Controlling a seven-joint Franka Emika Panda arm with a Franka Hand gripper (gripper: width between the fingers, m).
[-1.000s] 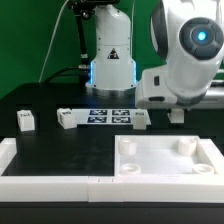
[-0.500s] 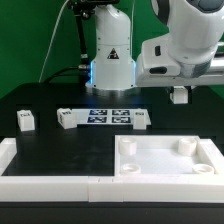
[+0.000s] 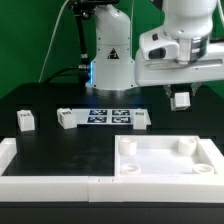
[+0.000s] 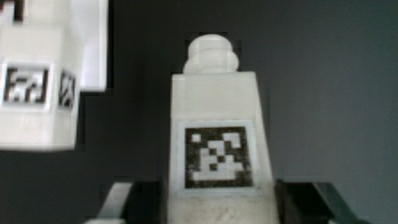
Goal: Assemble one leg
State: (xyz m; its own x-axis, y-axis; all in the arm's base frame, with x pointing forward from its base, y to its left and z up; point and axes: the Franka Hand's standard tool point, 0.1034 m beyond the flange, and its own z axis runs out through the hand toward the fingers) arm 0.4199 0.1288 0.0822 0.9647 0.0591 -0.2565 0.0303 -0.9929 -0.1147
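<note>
My gripper (image 3: 181,97) is shut on a leg (image 3: 182,100), a small white block, and holds it in the air above the table at the exterior view's right. In the wrist view the held leg (image 4: 217,120) stands between my fingers (image 4: 125,203), with its square marker tag facing the camera and a rounded peg at its far end. My gripper (image 4: 217,202) grips its near end. Another tagged white leg (image 4: 36,85) shows beside it in the wrist view.
Three more legs lie on the black table (image 3: 70,140): one at the far left (image 3: 25,120), one (image 3: 65,118) beside the marker board (image 3: 108,116), one (image 3: 141,119) at its other end. A large white tray-like piece (image 3: 170,170) lies front right. A white border (image 3: 40,172) lies front left.
My gripper has risen from table height with the leg held in it. The arm's body has swung up and toward the exterior view's left.
</note>
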